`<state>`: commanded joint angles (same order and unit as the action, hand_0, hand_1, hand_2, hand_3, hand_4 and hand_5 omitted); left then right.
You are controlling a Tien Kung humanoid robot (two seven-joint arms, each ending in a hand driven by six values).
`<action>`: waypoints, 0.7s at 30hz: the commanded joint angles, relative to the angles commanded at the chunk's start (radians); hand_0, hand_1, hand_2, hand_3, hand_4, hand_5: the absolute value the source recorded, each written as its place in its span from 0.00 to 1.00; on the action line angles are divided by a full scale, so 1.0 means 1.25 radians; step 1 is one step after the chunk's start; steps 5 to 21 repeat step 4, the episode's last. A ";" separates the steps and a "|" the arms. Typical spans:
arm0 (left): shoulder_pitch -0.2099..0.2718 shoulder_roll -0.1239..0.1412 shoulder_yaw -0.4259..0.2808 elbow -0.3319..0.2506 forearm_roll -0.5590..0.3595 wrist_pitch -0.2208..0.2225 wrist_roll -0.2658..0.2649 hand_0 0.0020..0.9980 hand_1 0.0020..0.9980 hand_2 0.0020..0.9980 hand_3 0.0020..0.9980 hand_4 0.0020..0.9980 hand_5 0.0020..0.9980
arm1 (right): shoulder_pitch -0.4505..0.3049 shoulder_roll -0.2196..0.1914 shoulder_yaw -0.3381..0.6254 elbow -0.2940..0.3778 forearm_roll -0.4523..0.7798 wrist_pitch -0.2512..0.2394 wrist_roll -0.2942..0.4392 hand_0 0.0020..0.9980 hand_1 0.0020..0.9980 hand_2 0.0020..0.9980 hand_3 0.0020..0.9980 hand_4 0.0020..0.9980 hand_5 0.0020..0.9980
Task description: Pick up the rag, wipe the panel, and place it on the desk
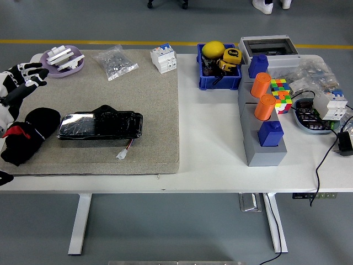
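— What do we see under everything?

— We see a long white table (215, 165) with a smooth top and thin white legs. It stands on a gray floor (165, 232). A yellow line (110, 42) runs across the floor behind the table. Two white shoes (270, 5) show at the very top.

— And what lies on the left part of the table?

— A big tan mat (149, 110) that looks rough, like carpet. On it lies a long flat panel (101, 125) wrapped in shiny black, crinkly stuff. A small white plug (122, 154) on thin wires sits just beside its front edge.

— Where is the rag?

— The rag (26, 136) is a soft black lump with a bit of red. It lies on the left end of the mat, touching the left end of the panel.

— Do we see the robot's hand?

— We see the left hand (21, 83) at the left edge, up behind the rag. Its fingers (37, 72) are about half open and hold nothing.

— What else is there?

— At the back we see a round purple dish (63, 59), a clear bag (115, 62) of small parts and a white switch block (164, 58). On the right we see a blue bin (219, 74), a gray box (263, 144) with two orange cups (262, 95) and blue blocks (270, 133) on it, and a cube (280, 94) of many colors.
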<state>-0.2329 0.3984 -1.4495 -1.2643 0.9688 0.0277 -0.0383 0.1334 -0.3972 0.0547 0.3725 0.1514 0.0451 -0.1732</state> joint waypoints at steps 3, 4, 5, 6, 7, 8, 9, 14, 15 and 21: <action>0.000 0.000 0.000 -0.001 0.001 0.000 0.000 0.66 0.71 0.65 0.60 0.91 0.32 | 0.000 0.001 0.001 0.000 0.000 0.000 0.000 0.77 0.69 0.71 0.68 1.00 0.52; 0.000 0.000 0.000 -0.002 0.002 0.000 0.000 0.66 0.71 0.65 0.60 0.91 0.32 | 0.000 0.002 0.002 0.000 0.000 0.000 0.000 0.77 0.69 0.71 0.68 1.00 0.52; 0.000 0.000 0.000 -0.002 0.002 0.000 0.000 0.66 0.71 0.65 0.60 0.91 0.32 | 0.000 0.002 0.002 0.000 0.000 0.000 0.000 0.77 0.69 0.71 0.68 1.00 0.52; 0.000 0.000 0.000 -0.002 0.002 0.000 0.000 0.66 0.71 0.65 0.60 0.91 0.32 | 0.000 0.002 0.002 0.000 0.000 0.000 0.000 0.77 0.69 0.71 0.68 1.00 0.52; 0.000 0.000 0.000 -0.002 0.002 0.000 0.000 0.66 0.71 0.65 0.60 0.91 0.32 | 0.000 0.002 0.002 0.000 0.000 0.000 0.000 0.77 0.69 0.71 0.68 1.00 0.52; 0.000 0.000 0.000 -0.002 0.002 0.000 0.000 0.66 0.71 0.65 0.60 0.91 0.32 | 0.000 0.002 0.002 0.000 0.000 0.000 0.000 0.77 0.69 0.71 0.68 1.00 0.52; 0.000 0.000 0.000 -0.002 0.002 0.000 0.000 0.66 0.71 0.65 0.60 0.91 0.32 | 0.000 0.002 0.002 0.000 0.000 0.000 0.000 0.77 0.69 0.71 0.68 1.00 0.52; 0.000 0.000 0.000 -0.002 0.002 0.000 0.000 0.66 0.71 0.65 0.60 0.91 0.32 | 0.000 0.002 0.002 0.000 0.000 0.000 0.000 0.77 0.69 0.71 0.68 1.00 0.52; 0.000 0.000 0.000 -0.002 0.002 0.000 0.000 0.66 0.71 0.65 0.60 0.91 0.32 | 0.000 0.002 0.002 0.000 0.000 0.000 0.000 0.77 0.69 0.71 0.68 1.00 0.52; 0.000 0.000 0.000 -0.002 0.002 0.000 0.000 0.66 0.71 0.65 0.60 0.91 0.32 | 0.000 0.002 0.002 0.000 0.000 0.000 0.000 0.77 0.69 0.71 0.68 1.00 0.52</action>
